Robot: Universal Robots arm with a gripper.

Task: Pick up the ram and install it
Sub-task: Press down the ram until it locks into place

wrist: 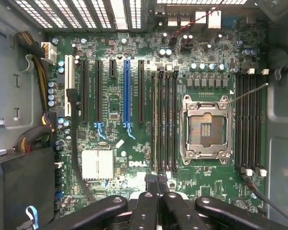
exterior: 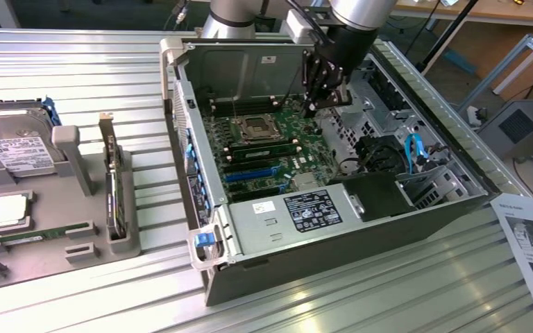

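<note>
Table [exterior: 81, 62], slatted metal, carries the lot. Open PC case [exterior: 239, 69] sits mid-frame in the exterior view, side panel off, motherboard [exterior: 290, 132] exposed. Grey parts tray [exterior: 39, 267] is at 9 o'clock of the case, a gap between them. On the tray: hard drive [exterior: 17, 146] at the 12 o'clock end, silver processor chip [exterior: 5, 210] at 6 o'clock of the drive, and a ram [exterior: 35, 237] stick lying flat in the holder along the tray's 6 o'clock edge, nothing touching it. Gripper [exterior: 311, 107] is inside the case, hanging over the board at roughly 2 o'clock of the empty processor socket [exterior: 252, 126], well apart from the tray. Fingertips [wrist: 151, 187] are pressed together and I see nothing pinched between them. In the wrist view they sit just off the end of the memory slots [wrist: 165, 120], the bank between the socket and the blue slot [wrist: 126, 91]. The memory slot nearest the blue one shows a pale line along its length. That's a stick in the slot. My read: one stick is in the tray and another is in the board, so pick done, install done or nearly so.
</note>
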